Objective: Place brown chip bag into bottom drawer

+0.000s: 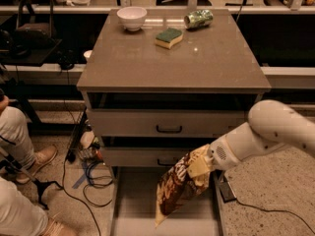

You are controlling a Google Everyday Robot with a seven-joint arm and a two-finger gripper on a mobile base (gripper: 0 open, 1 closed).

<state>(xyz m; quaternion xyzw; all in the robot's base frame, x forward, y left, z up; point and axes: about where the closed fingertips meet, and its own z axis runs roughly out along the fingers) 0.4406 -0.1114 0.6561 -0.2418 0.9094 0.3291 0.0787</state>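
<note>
The brown chip bag [175,187] hangs from my gripper [199,163], which is shut on its pale yellow top end. The bag dangles tilted, its lower end pointing down-left over the bottom drawer [134,205]. That drawer is pulled out, a wide shallow grey tray below the two upper drawers. My white arm [266,132] reaches in from the right. The bag hides part of the drawer floor and does not seem to touch it.
The cabinet top [172,58] carries a white bowl [132,17], a green-and-yellow sponge [169,37] and a green can [198,18]. A person's legs and shoe [29,156] are at the left. Cables [93,176] lie on the floor beside the cabinet.
</note>
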